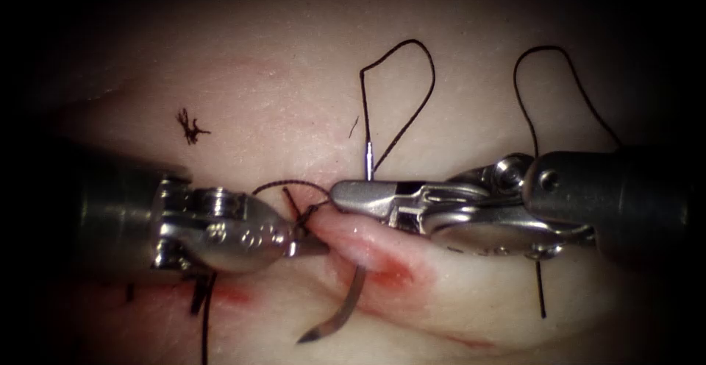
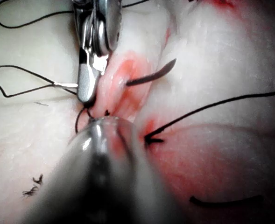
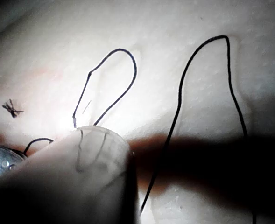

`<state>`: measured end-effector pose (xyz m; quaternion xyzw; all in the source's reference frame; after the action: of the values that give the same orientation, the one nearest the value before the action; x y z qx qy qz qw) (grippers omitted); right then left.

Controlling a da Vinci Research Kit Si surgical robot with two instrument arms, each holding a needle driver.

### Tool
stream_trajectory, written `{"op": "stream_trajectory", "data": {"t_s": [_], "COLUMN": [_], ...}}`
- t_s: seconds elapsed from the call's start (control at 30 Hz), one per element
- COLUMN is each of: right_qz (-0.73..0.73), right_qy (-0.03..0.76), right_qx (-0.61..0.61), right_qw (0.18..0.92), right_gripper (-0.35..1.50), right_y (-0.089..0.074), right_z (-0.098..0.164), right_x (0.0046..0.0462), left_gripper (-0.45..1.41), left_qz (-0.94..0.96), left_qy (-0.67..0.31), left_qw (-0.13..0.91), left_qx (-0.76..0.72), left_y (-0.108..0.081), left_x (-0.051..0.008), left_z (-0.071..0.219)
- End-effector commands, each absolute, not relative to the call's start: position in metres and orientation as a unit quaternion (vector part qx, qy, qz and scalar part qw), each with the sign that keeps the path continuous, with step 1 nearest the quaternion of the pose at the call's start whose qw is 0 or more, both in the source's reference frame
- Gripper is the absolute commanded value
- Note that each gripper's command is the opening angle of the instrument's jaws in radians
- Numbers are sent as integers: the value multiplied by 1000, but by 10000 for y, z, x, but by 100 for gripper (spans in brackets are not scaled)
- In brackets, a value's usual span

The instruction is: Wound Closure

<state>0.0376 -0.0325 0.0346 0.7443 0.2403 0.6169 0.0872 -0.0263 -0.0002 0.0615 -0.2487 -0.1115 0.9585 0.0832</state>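
Note:
My right tool [image 1: 342, 190] comes in from the right, its jaws shut on the curved needle near its tail; the tail end [image 1: 368, 160] sticks up above the jaws. The needle runs through a raised pink lip of the tissue [image 1: 360, 236], and its pointed half [image 1: 346, 310] comes out below, tip free. My left tool [image 1: 309, 246] meets that lip from the left, jaws shut on its edge. Dark thread [image 1: 412, 93] loops up from the tail. The left wrist view has the right tool [image 2: 88, 79] and the emerged needle [image 2: 151, 74].
A tuft of cut thread ends [image 1: 191, 126] lies on the far left tissue. A second thread loop [image 1: 544, 52] arches behind the right tool's shaft. An earlier stitch [image 1: 202, 291] sits under the left tool. Red fluid [image 1: 393, 273] stains the lip.

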Motion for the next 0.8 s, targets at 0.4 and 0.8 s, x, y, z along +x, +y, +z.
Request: {"op": "stream_trajectory", "data": {"t_s": [0.4, 0.8], "right_qz": [677, 672], "right_qy": [466, 574], "right_qx": [560, 393], "right_qw": [103, 252], "right_gripper": [142, 128], "right_y": [-251, -140], "right_z": [405, 485], "right_x": [368, 262], "left_gripper": [-45, -45], "left_qz": [958, 958], "left_qy": [-113, -115], "left_qw": [88, 63], "left_qx": [-248, -255], "left_y": [-4, -19], "left_x": [-270, -275], "left_z": [617, 591]}}
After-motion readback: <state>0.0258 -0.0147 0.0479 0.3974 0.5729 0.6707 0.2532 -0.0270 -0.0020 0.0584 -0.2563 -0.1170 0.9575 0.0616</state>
